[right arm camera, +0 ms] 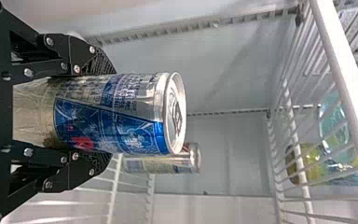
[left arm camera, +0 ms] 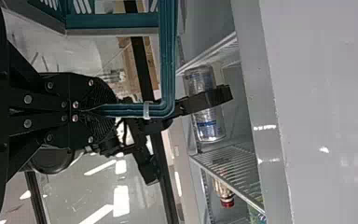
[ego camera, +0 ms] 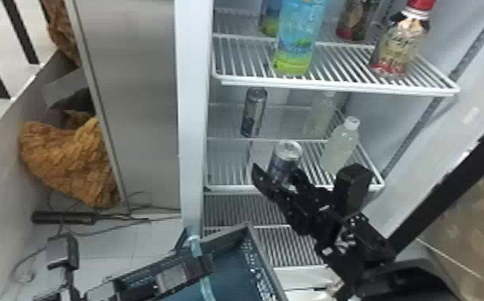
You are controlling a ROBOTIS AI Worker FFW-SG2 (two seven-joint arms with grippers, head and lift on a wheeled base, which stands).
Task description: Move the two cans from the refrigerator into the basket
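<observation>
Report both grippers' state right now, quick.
Left gripper: closed on the teal basket handle.
Right gripper: closed around the silver-and-blue can.

At centre, the shelf (ego camera: 227, 176) leaves room left of the can (ego camera: 287, 155); a bottle (ego camera: 340, 146) blocks the right. Lower centre, the handle (ego camera: 208, 289) crosses the open basket (ego camera: 225, 237).

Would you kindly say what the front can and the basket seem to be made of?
The front can looks like glossy printed metal: its bare silver rim and tab gleam. The basket is probably satin teal plastic, judging by its even, moulded-looking slots.
</observation>
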